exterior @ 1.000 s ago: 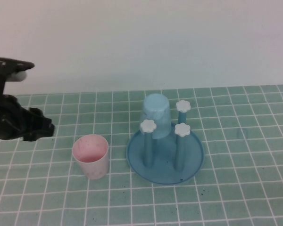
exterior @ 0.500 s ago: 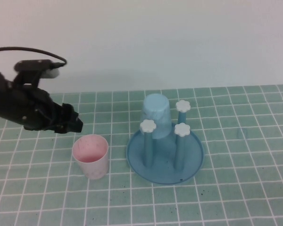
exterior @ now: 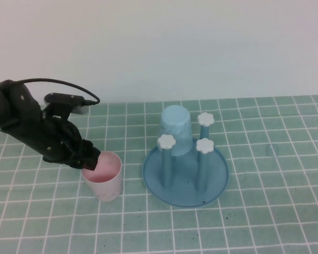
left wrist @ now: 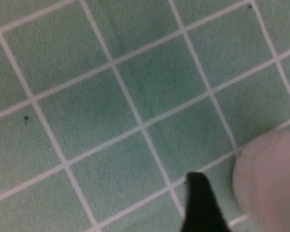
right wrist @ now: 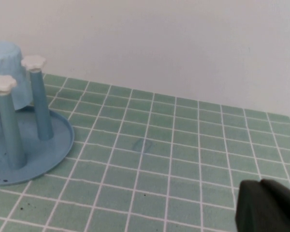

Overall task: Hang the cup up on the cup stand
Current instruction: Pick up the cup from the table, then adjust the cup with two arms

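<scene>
High view: the cup (exterior: 102, 177) is seen upright on the green tiled table (exterior: 265, 211), mouth up, just beside the stand (exterior: 185, 172) on that stand's left. The stand's round blue dish is set flat on the table, and three upright pegs topped by white flower knobs (exterior: 166, 141) are counted on it. A light blue cup (exterior: 175, 129) is carried upside down on the rear part of the stand. The left end effector (exterior: 89, 159) is found at the cup's left rim, its black tip overlapping the rim edge; whether the rim is touched cannot be told. How its fingers are set cannot be told from this view.

Left wrist view: the table tiles are looked down on from close by, and one dark fingertip (left wrist: 200, 205) is seen beside the pale wall of the cup (left wrist: 268, 181), a narrow strip of tile being visible between them. The second finger is not shown, so the left end effector's state cannot be told.

Right wrist view: only a dark corner of the right end effector (right wrist: 268, 208) is shown, high over the table and well apart from the stand (right wrist: 24, 145); its state cannot be told. Two pegs and the light blue cup (right wrist: 7, 72) are seen at the frame's edge
</scene>
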